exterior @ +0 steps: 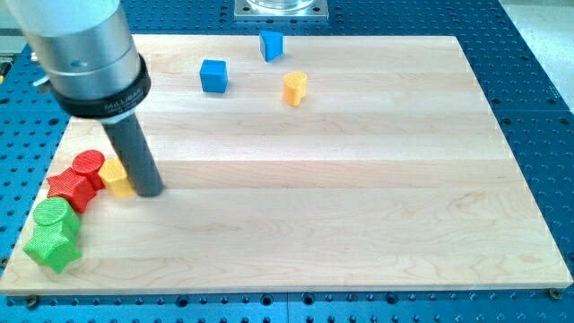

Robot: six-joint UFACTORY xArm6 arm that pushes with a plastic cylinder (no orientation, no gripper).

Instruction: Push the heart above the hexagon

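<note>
A yellow heart-like block (295, 88) lies near the view's top, right of centre. A small yellow block (114, 177), possibly the hexagon, sits at the view's left, partly hidden behind my rod. My tip (149, 192) rests on the board touching or just right of this yellow block, far to the lower left of the heart.
A red round block (88, 165) and a red star-like block (69, 189) sit left of the yellow block. A green round block (52, 215) and a green star-like block (52, 248) lie below them. A blue cube (213, 75) and another blue block (272, 44) lie near the top. The wooden board (359, 206) is edged by a blue frame.
</note>
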